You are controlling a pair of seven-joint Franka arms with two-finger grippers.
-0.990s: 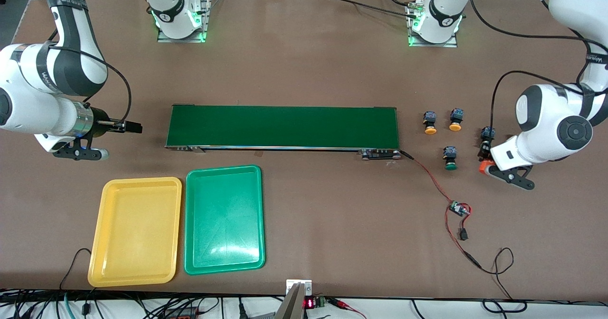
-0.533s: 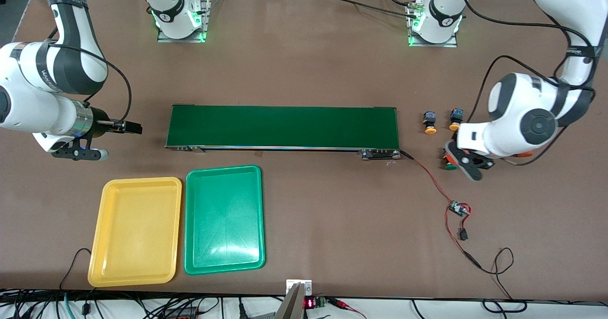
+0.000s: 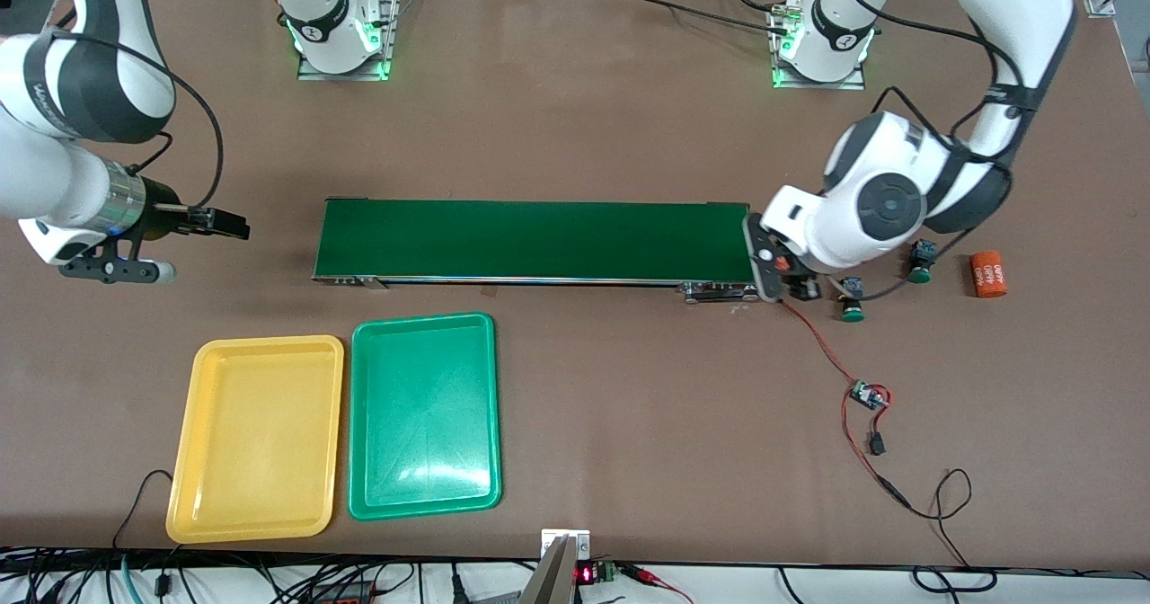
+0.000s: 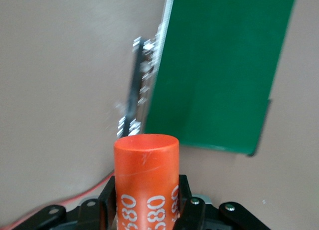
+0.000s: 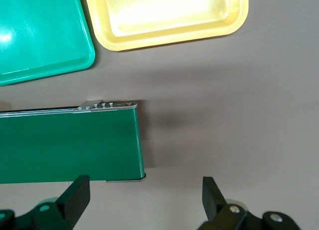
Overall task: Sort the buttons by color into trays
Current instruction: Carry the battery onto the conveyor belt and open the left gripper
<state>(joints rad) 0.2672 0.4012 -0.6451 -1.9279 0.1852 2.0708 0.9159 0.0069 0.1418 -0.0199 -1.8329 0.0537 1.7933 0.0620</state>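
Note:
Two green-capped buttons stand on the table toward the left arm's end, partly under the left arm. My left gripper hangs over the table at the long green belt's end. It is shut on an orange cylinder with white numerals. The yellow tray and the green tray lie side by side, nearer the front camera than the belt. My right gripper waits open and empty off the belt's other end.
A second orange cylinder lies on the table beside the buttons, toward the left arm's end. A red and black wire with a small circuit board trails from the belt's end toward the front edge.
The left arm has swung from over the buttons to the belt's end, carrying the orange cylinder. The second cylinder and one green button came into view. The right gripper drifted slightly away from the belt.

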